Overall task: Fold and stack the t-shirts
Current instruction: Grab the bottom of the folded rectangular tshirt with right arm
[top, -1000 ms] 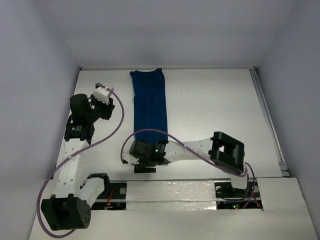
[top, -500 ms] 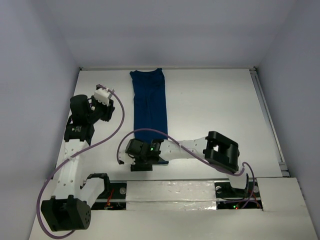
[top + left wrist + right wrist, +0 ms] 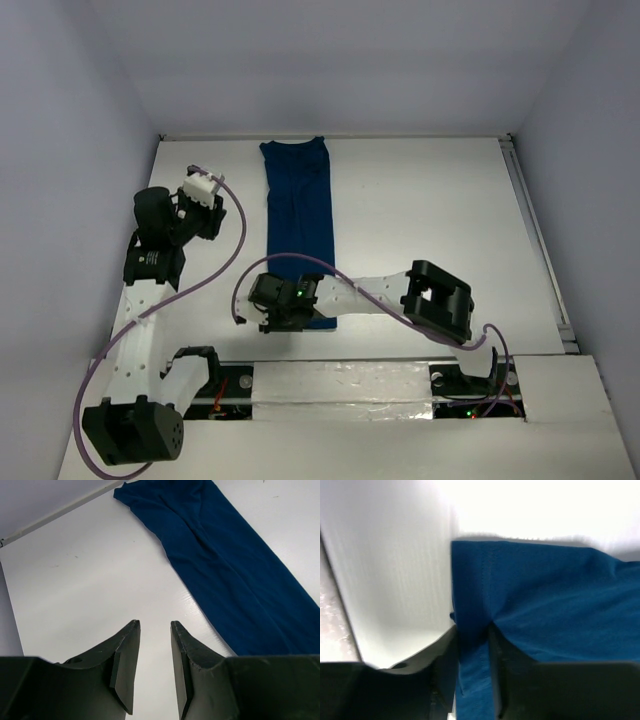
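The dark navy-blue cloth t-shirt [image 3: 298,215] lay on the flat white table [image 3: 430,210] as a long narrow strip. It ran from the table's far edge straight back toward the arms, left of the table's middle. Only plain blue cloth showed, with a lengthwise crease down it.

The right gripper [image 3: 472,642] sat at the strip's near end, by its left corner. Its two dark fingers [image 3: 444,665] were closing on a small fold of the hem, the blue cloth between them not yet pinched. The rest of the shirt spread away from the jaws, toward the far side and to the right in the wrist view, and bare table lay to the left of the corner.

The left gripper [image 3: 154,626] hung over bare table to the left of the strip, apart from the cloth. Its jaws stood a narrow gap apart with nothing between them. In its wrist view the shirt's long left edge ran slantwise past the fingertips on the right.
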`<act>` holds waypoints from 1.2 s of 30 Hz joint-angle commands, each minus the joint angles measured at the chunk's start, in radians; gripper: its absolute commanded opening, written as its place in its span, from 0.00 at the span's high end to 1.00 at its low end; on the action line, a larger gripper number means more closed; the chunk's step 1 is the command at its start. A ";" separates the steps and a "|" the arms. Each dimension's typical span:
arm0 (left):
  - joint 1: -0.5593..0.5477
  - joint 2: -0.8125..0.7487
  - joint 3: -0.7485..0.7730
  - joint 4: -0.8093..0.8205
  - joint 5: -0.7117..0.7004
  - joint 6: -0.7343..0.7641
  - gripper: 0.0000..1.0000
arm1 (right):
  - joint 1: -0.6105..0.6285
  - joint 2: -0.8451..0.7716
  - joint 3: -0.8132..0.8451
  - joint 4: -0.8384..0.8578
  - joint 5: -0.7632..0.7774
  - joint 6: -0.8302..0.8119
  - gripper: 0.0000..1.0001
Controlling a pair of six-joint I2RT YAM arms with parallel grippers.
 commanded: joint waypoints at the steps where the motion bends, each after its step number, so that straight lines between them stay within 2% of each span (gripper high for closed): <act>1: 0.009 -0.017 0.054 0.010 0.024 -0.001 0.71 | -0.005 0.092 -0.042 -0.099 0.004 0.009 0.69; 3: 0.009 -0.017 0.057 0.010 0.028 -0.001 0.71 | -0.005 0.095 -0.042 -0.102 0.004 0.009 0.73; 7: 0.009 -0.019 0.062 0.003 0.031 0.002 0.71 | -0.015 0.091 -0.046 -0.105 0.004 0.006 0.89; 8: 0.009 -0.019 0.065 0.000 0.032 0.000 0.71 | -0.015 0.080 -0.049 -0.103 0.004 0.005 1.00; 11: 0.009 -0.016 0.066 0.003 0.032 0.005 0.71 | -0.015 0.047 -0.063 -0.097 -0.007 -0.011 1.00; 18: 0.009 0.046 0.025 0.062 0.069 -0.018 0.71 | -0.015 -0.156 -0.158 -0.065 -0.042 -0.049 1.00; 26: 0.009 0.087 0.034 0.086 0.075 -0.033 0.71 | -0.015 -0.325 -0.201 -0.106 -0.119 -0.101 1.00; 36: 0.009 0.110 0.049 0.089 0.097 -0.049 0.71 | 0.027 -0.400 -0.210 -0.174 -0.137 -0.155 1.00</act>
